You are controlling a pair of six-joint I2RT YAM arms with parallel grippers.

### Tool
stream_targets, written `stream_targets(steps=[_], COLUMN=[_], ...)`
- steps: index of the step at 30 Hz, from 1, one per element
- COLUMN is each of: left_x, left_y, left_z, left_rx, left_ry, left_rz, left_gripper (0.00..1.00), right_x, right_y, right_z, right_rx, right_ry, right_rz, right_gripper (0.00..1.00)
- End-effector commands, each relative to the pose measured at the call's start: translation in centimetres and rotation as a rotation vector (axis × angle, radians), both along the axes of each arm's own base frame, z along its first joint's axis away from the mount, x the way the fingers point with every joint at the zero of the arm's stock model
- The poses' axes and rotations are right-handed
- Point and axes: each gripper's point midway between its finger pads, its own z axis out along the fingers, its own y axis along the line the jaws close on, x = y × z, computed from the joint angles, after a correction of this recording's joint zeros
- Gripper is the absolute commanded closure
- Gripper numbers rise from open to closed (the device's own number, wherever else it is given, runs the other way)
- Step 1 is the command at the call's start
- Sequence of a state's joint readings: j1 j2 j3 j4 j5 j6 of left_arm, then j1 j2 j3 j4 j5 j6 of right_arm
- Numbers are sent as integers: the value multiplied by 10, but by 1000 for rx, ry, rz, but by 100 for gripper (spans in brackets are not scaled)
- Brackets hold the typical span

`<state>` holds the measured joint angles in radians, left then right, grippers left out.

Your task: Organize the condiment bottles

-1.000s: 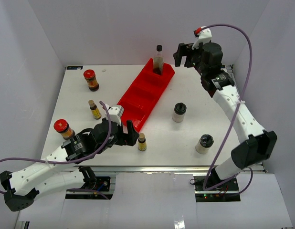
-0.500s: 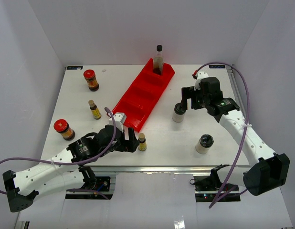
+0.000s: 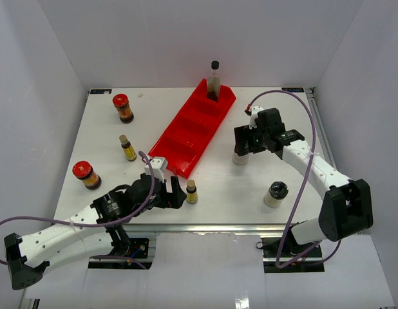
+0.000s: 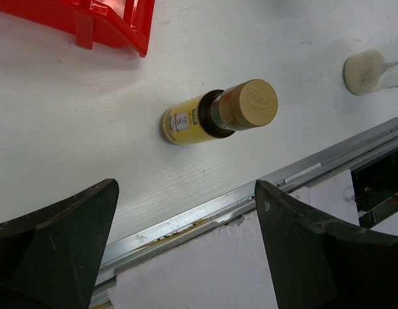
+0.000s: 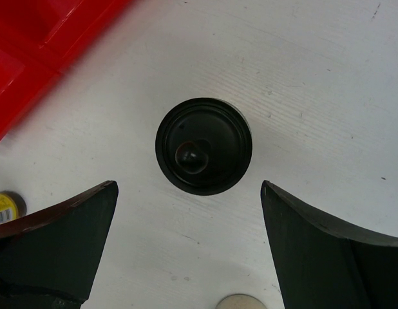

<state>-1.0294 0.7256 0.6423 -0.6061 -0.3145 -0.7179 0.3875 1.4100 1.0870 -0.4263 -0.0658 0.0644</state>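
My left gripper (image 3: 174, 193) is open, just left of a slim yellow-labelled bottle (image 3: 191, 191) near the front edge. In the left wrist view that bottle (image 4: 218, 114) stands ahead of the open gripper (image 4: 186, 248). My right gripper (image 3: 241, 143) is open above a pale black-capped shaker (image 3: 239, 154). Its black cap (image 5: 203, 145) lies just ahead of the gripper (image 5: 189, 241). A second shaker (image 3: 275, 193) stands front right. Two red-lidded jars (image 3: 122, 107) (image 3: 86, 174) and another yellow bottle (image 3: 127, 147) stand on the left. The tall clear bottle (image 3: 214, 80) stands in the tray's far end.
The long red compartment tray (image 3: 198, 121) lies diagonally mid-table; its other compartments hold nothing. Its near corner shows in the left wrist view (image 4: 115, 29), and part of it in the right wrist view (image 5: 38, 45). The table's metal front edge (image 4: 205, 206) runs close under my left gripper.
My right arm has come down from high beside the tray's far end to over the middle shaker. My left gripper has edged toward the front edge beside the yellow bottle.
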Motion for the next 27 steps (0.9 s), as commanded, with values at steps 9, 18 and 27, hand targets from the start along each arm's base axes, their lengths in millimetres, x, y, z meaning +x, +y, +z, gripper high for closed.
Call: stream_targets(steps=[9, 18, 27], left_x=[7, 7, 6], left_y=[16, 16, 16], left_z=[20, 20, 24], left_rx=[-84, -89, -103], left_ry=[-66, -65, -72], left_rz=[102, 100, 93], left_gripper=[2, 2, 2], right_x=[28, 42, 49], right_y=[8, 7, 9], right_z=[-23, -28, -28], right_rx=[-45, -61, -74], right_ry=[5, -29, -28], right_rz=[18, 2, 1], right_gripper=[4, 11, 19])
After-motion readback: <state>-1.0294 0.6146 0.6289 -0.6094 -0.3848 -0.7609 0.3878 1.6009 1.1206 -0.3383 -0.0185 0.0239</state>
